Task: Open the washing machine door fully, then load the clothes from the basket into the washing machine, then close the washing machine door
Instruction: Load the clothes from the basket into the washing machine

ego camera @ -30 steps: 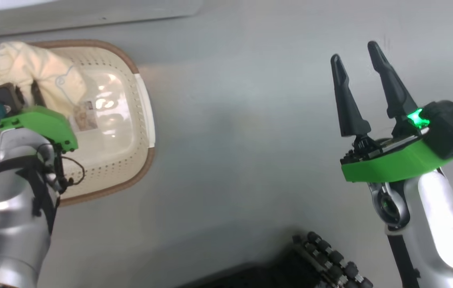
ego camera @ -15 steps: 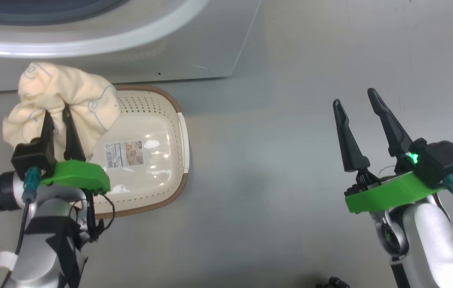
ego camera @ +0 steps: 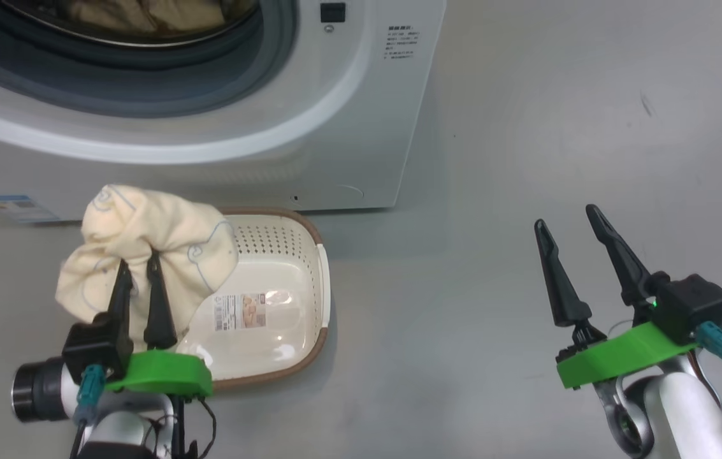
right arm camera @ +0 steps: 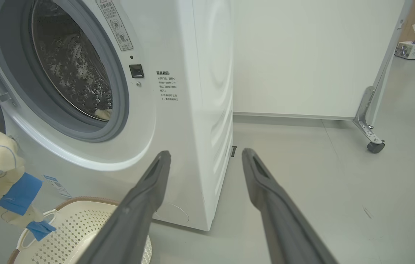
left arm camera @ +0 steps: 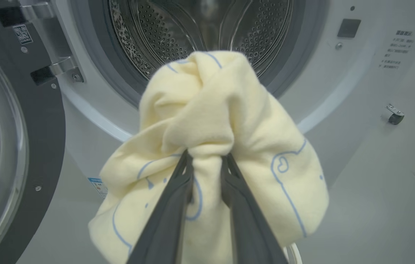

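Clothes: a cream-yellow garment (ego camera: 144, 236) (left arm camera: 222, 121) with blue outlined prints hangs bunched above the left end of the basket, just in front of the washing machine and below its opening. In the right wrist view, blue patches (right arm camera: 20, 192) show on its lower edge. More pale cloth (ego camera: 144, 13) lies inside the drum.
Left gripper: the left gripper (ego camera: 139, 260) (left arm camera: 207, 157) has its jaws pinched nearly together on a fold of the garment, which bulges out around both fingers.
Basket: the basket (ego camera: 271, 245) (right arm camera: 82, 227) sits on the floor, its far end close to the machine's front. The label (ego camera: 241, 311) on its bottom shows.
Washing machine: the washing machine (ego camera: 367, 95) (right arm camera: 192, 110) stands at the far left. Its grey gasket (ego camera: 208, 83) rings the perforated steel drum (left arm camera: 156, 29).
Washing machine door: the washing machine door (left arm camera: 42, 146) is swung open to the left of the opening, its black rim and glass facing out.
Right gripper: the right gripper (ego camera: 564, 217) (right arm camera: 206, 152) hangs over bare floor, well to the right of the basket. Its jaws are spread wide with nothing between them.
Floor: the floor (ego camera: 526, 127) is grey and smooth.
Caster: a small caster (right arm camera: 375, 146) stands far off to the right of the machine.
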